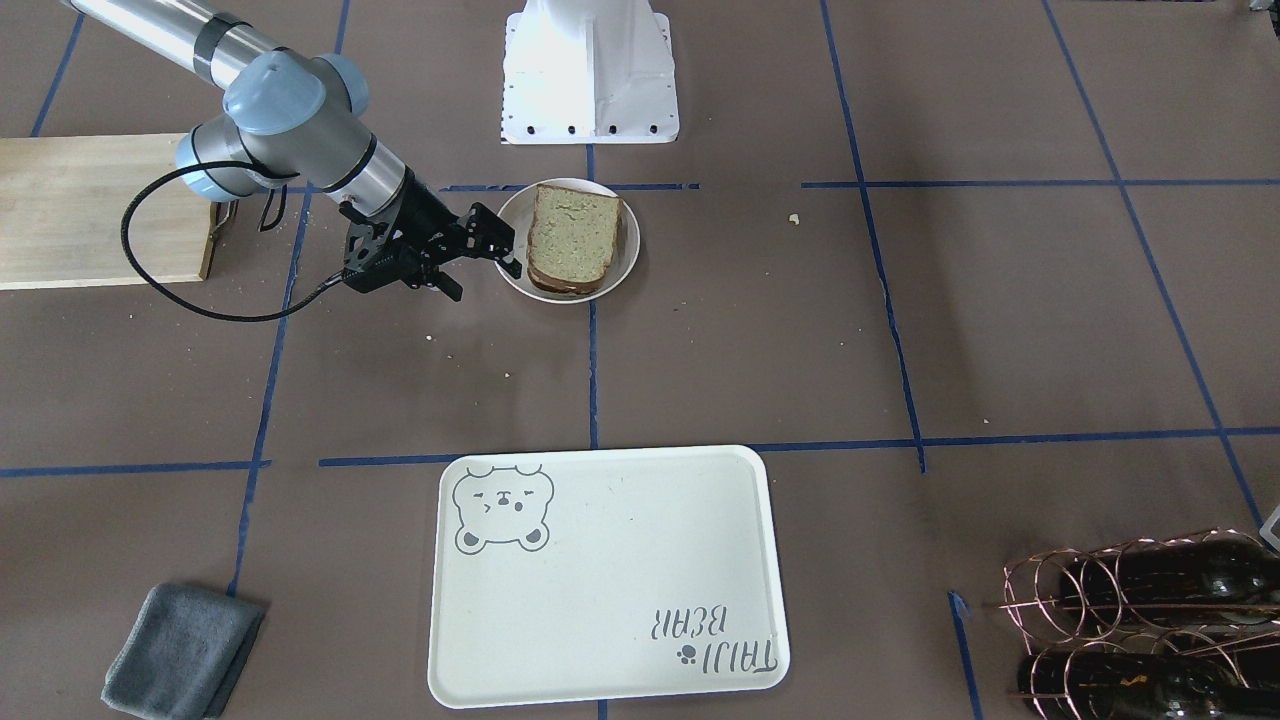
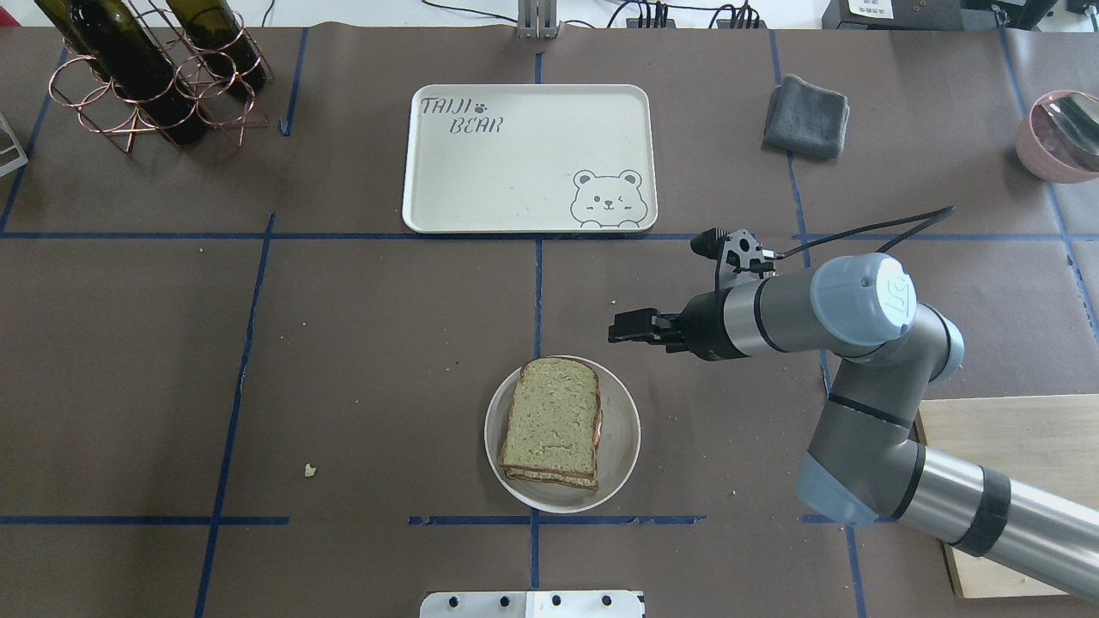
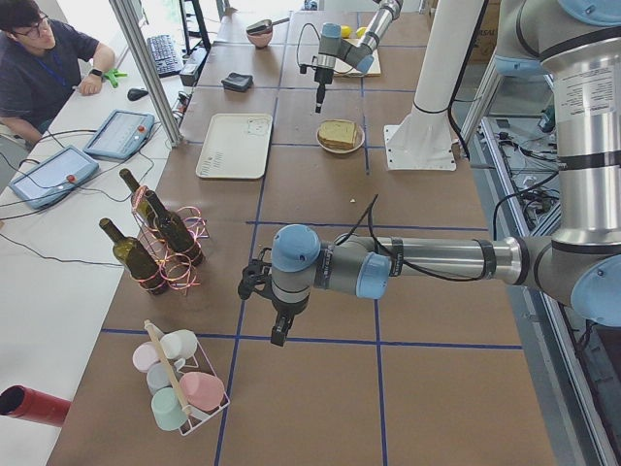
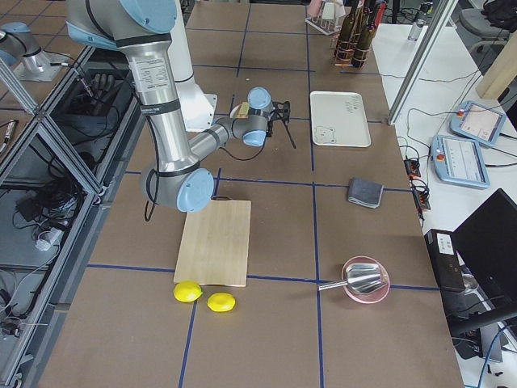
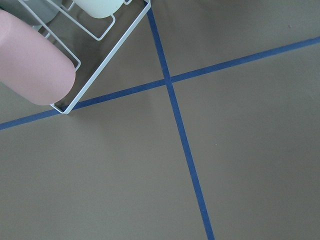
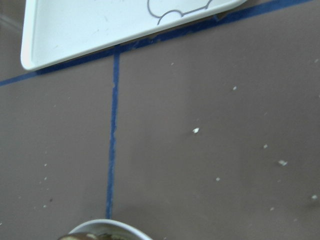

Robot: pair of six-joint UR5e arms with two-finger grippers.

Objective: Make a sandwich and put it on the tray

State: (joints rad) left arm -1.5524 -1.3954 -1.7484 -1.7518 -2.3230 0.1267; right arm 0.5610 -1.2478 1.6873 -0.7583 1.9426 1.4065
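Note:
The sandwich (image 2: 552, 421) lies on a small round white plate (image 2: 623, 446) near the robot's base; a thin edge of filling shows between its two bread slices. It also shows in the front view (image 1: 572, 238). The cream tray (image 2: 528, 159) with the bear face lies empty further out, and its corner shows in the right wrist view (image 6: 100, 25). My right gripper (image 2: 631, 329) hovers just beside the plate's rim, apart from the sandwich; it looks open and empty (image 1: 503, 248). My left gripper (image 3: 281, 333) hangs over bare table near a mug rack; I cannot tell whether it is open or shut.
A pale wooden board (image 2: 1013, 446) lies under my right arm. A grey cloth (image 2: 807, 116) and a pink bowl (image 2: 1060, 133) sit at the far right, a copper bottle rack (image 2: 146, 69) at the far left. A mug rack (image 5: 35, 60) is beside my left wrist. An operator (image 3: 49, 68) sits across the table.

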